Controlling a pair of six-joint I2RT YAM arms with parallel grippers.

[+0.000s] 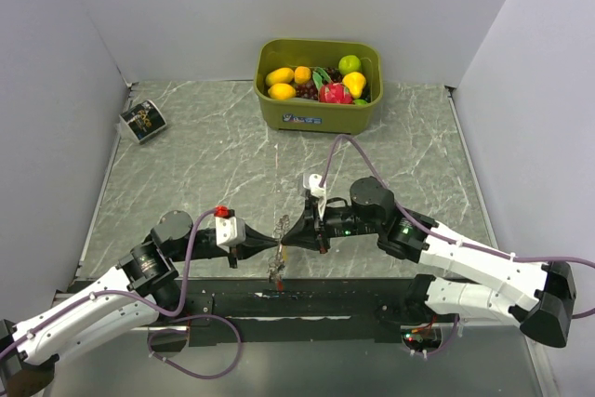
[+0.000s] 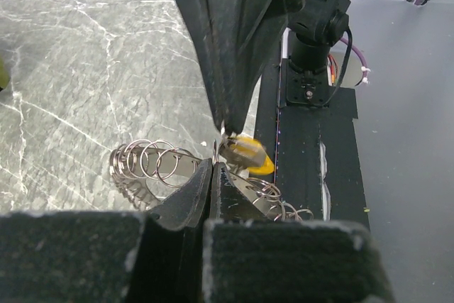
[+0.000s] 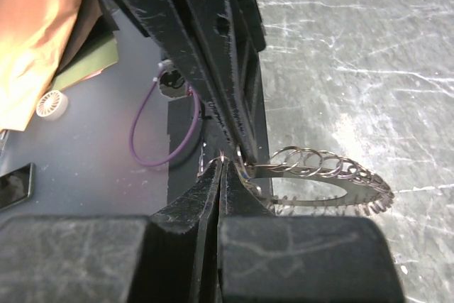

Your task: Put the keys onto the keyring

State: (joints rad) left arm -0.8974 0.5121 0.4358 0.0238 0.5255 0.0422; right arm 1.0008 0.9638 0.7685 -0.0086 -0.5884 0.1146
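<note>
The green bin [image 1: 316,120] stands at the far side of the marbled table [image 1: 204,165] and holds a heap of fruit toys [image 1: 321,81]. There are two yellow ones and an orange one at its left, dark grapes and a red-pink fruit in the middle, and a green apple and a yellow pear at its right. Nothing in the bin looks like a key.

The keyring [image 3: 319,175] is well apart from the bin, on its near side and roughly in line with the bin's left half, held above the table's near edge. It is a flat, thin grey metal loop with many small wire rings threaded along it, so that one stretch looks like a coil. From above it shows only as a narrow glinting strip between the two grippers' tips, reaching out to both the far and near side of them.

A key with a yellow head [image 2: 252,157] hangs near the middle of the keyring, just beside the fingertips.

The left gripper [image 2: 215,168] and the right gripper [image 3: 221,168] meet tip to tip on the near side of the bin. Each has its jaws pressed together with no gap, pinching something thin near the keyring's middle. I cannot tell whether what is in the right gripper's tips belongs to the loop itself or to the yellow key's own small ring
</note>
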